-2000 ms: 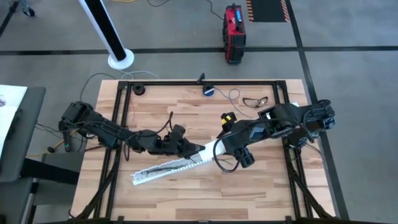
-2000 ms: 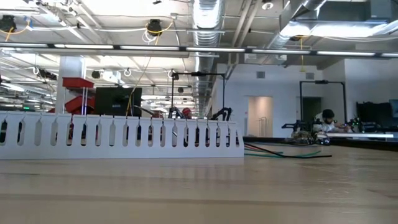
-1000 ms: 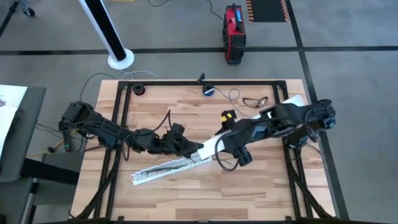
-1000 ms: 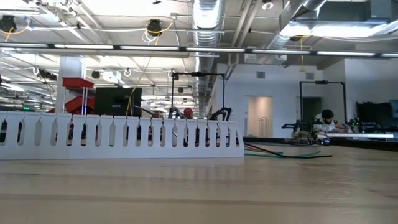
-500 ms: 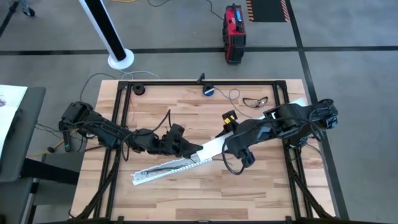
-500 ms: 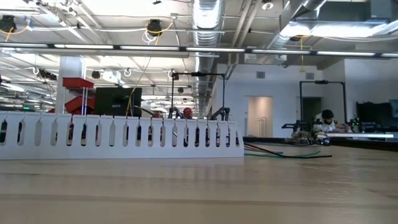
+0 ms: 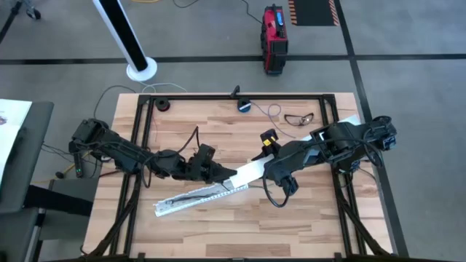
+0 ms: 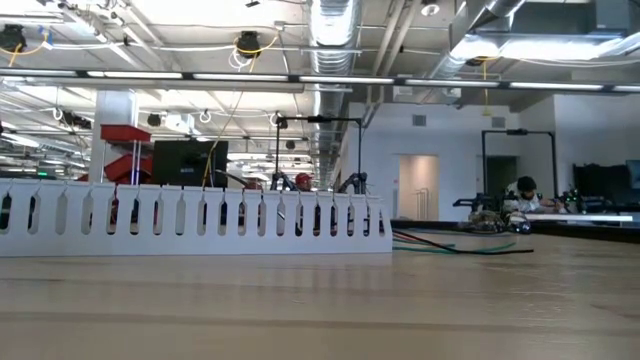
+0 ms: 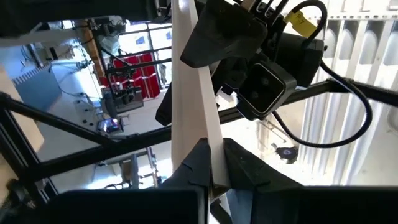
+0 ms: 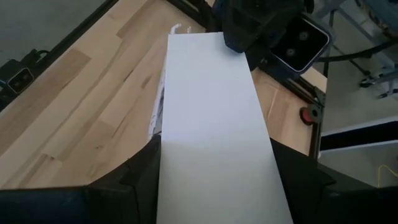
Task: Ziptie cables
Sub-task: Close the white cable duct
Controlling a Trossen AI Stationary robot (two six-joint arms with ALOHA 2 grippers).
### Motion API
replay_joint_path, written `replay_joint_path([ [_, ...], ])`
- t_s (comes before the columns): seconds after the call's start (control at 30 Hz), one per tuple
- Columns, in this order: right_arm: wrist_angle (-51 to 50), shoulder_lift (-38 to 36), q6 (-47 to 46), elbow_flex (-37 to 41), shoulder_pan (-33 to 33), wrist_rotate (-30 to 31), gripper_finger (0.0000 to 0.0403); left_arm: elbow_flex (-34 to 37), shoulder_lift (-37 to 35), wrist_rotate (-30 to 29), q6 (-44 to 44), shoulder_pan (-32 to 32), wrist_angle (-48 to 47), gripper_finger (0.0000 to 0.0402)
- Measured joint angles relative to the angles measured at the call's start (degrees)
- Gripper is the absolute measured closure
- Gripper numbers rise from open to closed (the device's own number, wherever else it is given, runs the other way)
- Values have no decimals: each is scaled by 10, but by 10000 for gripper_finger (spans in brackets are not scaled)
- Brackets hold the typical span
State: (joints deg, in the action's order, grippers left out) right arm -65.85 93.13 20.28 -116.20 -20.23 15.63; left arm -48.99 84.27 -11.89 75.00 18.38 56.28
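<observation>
1. The desk carries everything. Seen from above, both arms meet near its middle, the left one coming in from 9 o'clock and the right one from 3 o'clock.
2. A flat white strip is held up between the two arms. Its long axis runs from about 8 o'clock to 2 o'clock, and its far end passes under the right arm.
3. A slotted strip lies on the desk at about 7 o'clock from the arms' meeting point, on nearly the same slant. A thin dark line runs along it, and that line is the cables.
4. The right tool is pressed onto the flat white strip across its width, one finger on each long edge.
5. The left tool pinches the near end of the same strip by its thin edge.
6. The cables lie along the slotted strip, their ends sticking out of it close to both tools. They are at about 8 o'clock from the right tool and 7 o'clock from the left, so the left arm is nearer. I judge neither tool can reach them until it lets go of the strip.
</observation>
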Motion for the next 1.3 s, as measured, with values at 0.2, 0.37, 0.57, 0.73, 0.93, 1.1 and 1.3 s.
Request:
replay_joint_path([
  [0.2, 7, -29, 14, 2, 24, 2, 183, -3, -3, 0, -63, 6, -29, 363],
  [0.37, 36, -65, 8, -3, 61, 23, 183, 3, 5, 56, -177, 22, -74, 362],
  [0.57, 27, -86, 15, -1, 110, 12, 183, -1, 0, 67, -198, 39, -201, 362],
  [0.73, 5, -85, -13, -1, 182, -46, 183, 1, 1, 3, -148, 56, -418, 362],
  [0.93, 34, -89, -14, 64, 226, -140, 183, 1, 0, -95, -170, 90, -559, 362],
  [1.1, 126, -128, -11, 173, 268, -221, 183, 1, -2, -126, -210, 100, -609, 362],
  [1.3, 322, -204, -50, 374, 302, -306, 183, 1, -33, -165, -205, 116, -621, 362],
])
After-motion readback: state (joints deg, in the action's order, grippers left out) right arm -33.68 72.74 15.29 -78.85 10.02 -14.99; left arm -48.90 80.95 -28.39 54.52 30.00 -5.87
